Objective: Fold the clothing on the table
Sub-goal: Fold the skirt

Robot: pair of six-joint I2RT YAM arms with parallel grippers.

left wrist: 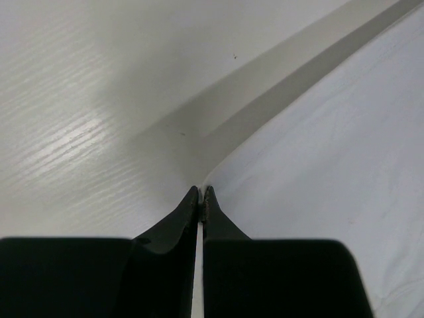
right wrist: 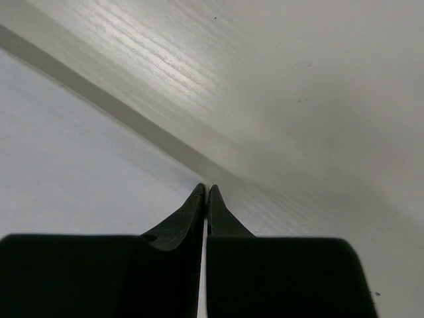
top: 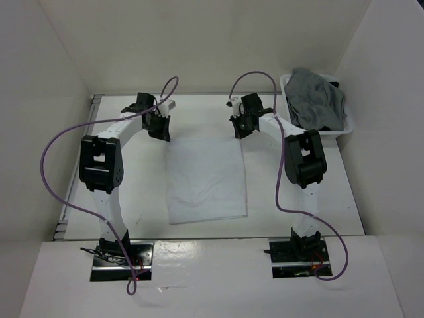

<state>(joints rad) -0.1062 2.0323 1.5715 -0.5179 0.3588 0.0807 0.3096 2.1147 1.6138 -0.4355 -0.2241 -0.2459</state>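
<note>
White cloth [top: 206,179] lies long axis near-to-far, left hand [left wrist: 201,193] and right hand [right wrist: 204,190] clenched at far corners.

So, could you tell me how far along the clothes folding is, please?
Done: the white rectangular cloth lies flat on the white table, seemingly folded already. In hand: the left arm's jaws and the right arm's jaws are shut at its far corners, likely for another fold; a grip is unconfirmed. Left: grey garments heaped in the white plastic basket.
</note>
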